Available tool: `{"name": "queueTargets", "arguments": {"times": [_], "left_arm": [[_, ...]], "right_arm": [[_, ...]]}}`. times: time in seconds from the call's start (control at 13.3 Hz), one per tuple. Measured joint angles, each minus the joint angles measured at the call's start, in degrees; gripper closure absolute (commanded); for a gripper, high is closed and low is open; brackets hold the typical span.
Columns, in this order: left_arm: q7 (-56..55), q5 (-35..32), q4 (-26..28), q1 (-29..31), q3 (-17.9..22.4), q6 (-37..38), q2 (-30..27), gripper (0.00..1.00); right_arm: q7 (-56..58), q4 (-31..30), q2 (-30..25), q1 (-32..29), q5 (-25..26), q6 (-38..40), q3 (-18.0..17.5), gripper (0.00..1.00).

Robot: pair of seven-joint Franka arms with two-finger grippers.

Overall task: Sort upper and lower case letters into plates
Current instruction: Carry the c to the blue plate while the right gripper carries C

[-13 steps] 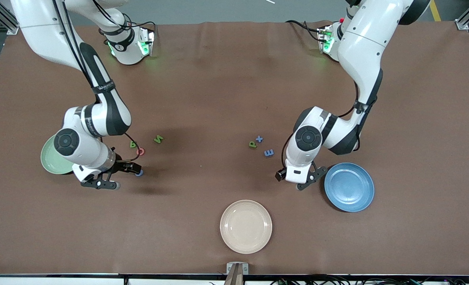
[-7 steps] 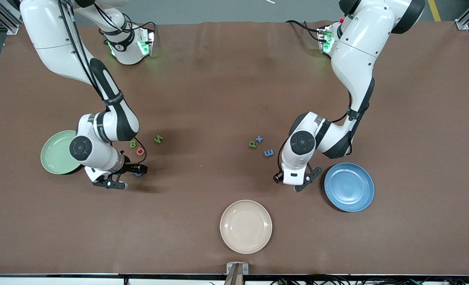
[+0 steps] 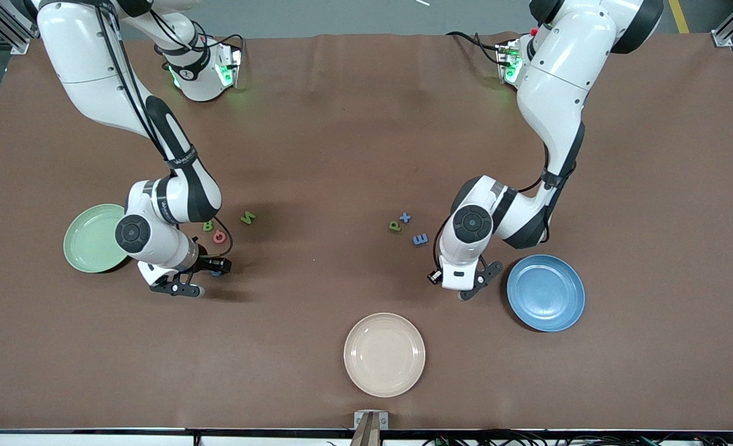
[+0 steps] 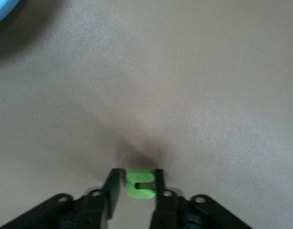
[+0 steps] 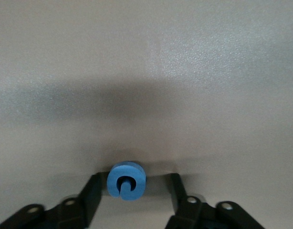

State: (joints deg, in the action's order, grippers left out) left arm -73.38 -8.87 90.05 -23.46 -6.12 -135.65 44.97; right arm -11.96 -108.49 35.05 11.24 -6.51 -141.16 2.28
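My left gripper (image 3: 464, 286) is down at the table beside the blue plate (image 3: 546, 292). In the left wrist view it (image 4: 138, 172) is shut on a small green letter (image 4: 141, 186), which the hand hides from the front. My right gripper (image 3: 210, 277) is low beside the light green plate (image 3: 85, 238). Its jaws (image 5: 135, 179) stand open round a blue letter (image 5: 126, 180) that rests against one finger, with a gap to the other. That blue letter (image 3: 216, 271) peeks out at the fingers in the front view.
Loose letters lie farther from the front camera than the grippers: green N (image 3: 247, 217), green B (image 3: 208, 226) and a red-pink letter (image 3: 219, 236) near the right arm; green P (image 3: 394, 226), blue x (image 3: 405, 217) and blue E (image 3: 420, 238) near the left arm. A cream plate (image 3: 384, 354) sits at the front edge.
Both grippers have narrowed round their letters. The right hand moved off the light green plate toward the blue letter. The left hand shifted slightly away from the blue plate.
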Motion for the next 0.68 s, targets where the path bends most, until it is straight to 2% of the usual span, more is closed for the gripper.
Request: {"name": "queueTargets", "arguments": {"times": [0.23,0.45,0.68], "left_arm": [[0.1,0.0,-0.9,0.0,0.1,0.0,0.0,1.0],[2.1,0.0,-3.3,1.0,0.7,0.7,-0.9,1.0],[11.4,0.0,-4.5,5.1,1.0,4.0,-3.8,1.0]], "right_arm": [[0.0,0.2,-0.1,0.0,0.0,0.4,0.5,0.68],[0.0,0.2,-0.2,0.0,0.0,0.7,0.8,0.82],[0.1,0.4,-0.2,0.0,0.0,1.2,0.8,0.83]]}}
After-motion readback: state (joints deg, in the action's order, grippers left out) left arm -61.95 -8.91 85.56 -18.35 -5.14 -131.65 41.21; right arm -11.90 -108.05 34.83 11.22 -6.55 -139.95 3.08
